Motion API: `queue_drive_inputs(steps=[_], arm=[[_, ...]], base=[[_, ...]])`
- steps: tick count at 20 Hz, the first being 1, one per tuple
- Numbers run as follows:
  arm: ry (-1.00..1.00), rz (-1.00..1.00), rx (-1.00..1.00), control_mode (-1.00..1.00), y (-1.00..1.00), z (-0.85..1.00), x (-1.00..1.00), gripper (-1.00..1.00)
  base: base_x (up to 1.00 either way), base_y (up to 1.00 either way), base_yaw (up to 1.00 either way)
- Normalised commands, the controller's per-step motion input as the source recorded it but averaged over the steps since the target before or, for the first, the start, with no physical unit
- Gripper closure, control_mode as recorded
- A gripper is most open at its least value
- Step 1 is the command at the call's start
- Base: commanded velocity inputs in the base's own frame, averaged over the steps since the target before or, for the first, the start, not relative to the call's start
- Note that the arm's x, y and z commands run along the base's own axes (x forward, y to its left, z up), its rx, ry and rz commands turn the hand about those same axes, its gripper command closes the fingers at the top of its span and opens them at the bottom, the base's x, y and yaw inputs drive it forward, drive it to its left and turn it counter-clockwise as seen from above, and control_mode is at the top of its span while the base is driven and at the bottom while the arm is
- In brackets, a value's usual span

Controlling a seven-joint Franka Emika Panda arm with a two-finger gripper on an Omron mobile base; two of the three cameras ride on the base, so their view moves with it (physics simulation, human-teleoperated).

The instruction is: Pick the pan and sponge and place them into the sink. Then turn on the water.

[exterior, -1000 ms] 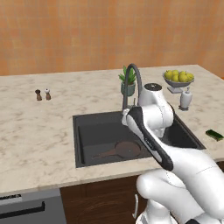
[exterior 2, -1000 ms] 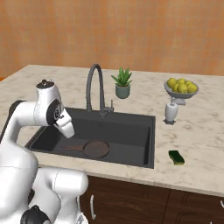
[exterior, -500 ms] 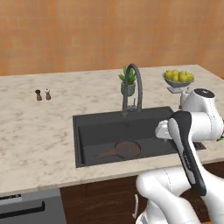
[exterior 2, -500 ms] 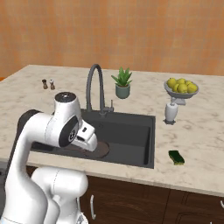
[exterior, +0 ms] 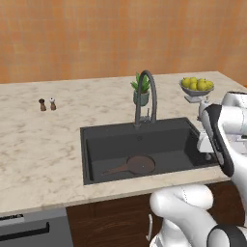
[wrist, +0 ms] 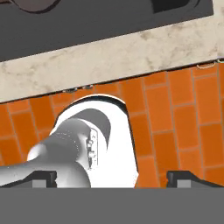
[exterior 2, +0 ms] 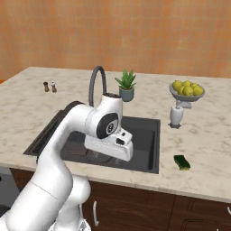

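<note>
The dark brown pan (exterior: pixel 139 165) lies flat on the floor of the black sink (exterior: pixel 96 144), handle pointing left; its rim also shows at the top of the hand view (wrist: pixel 33 4). On the counter to the right of the sink (exterior 2: pixel 155 149), near the front edge, lies the green sponge (exterior 2: pixel 182 162). My gripper (wrist: pixel 116 177) is open with nothing between its widely spread fingertips (wrist: pixel 43 176), looking down past the counter's front edge at the orange floor. The white hand (exterior 2: pixel 109 146) hangs over the sink's front part, left of the sponge. The arched faucet (exterior: pixel 145 94) stands behind the basin.
A bowl of lemons (exterior: pixel 196 86) and a small white bottle (exterior 2: pixel 176 116) stand on the counter at the right. A potted plant (exterior: pixel 141 91) sits behind the faucet. Two small shakers (exterior: pixel 47 103) are far left. A dishwasher front (exterior: pixel 29 229) is below the counter, left.
The arm has swung from over the sink's middle toward its right front, and the hand has turned with it. The pan has stayed in the sink and the sponge on the counter.
</note>
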Motion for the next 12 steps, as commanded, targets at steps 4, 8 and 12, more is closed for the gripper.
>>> queue_drive_inputs(steps=[4,8,12], arm=[[0.45,0.00,0.00,-1.00,-1.00,-0.08,0.69,-1.00],[0.10,0.00,0.05,-1.00,-0.75,-0.40,0.99,-1.00],[0.03,0.00,0.01,-1.00,-0.13,-0.28,0.99,-1.00]], base=[[0.00,0.00,0.00],[0.00,0.00,0.00],[0.00,0.00,0.00]])
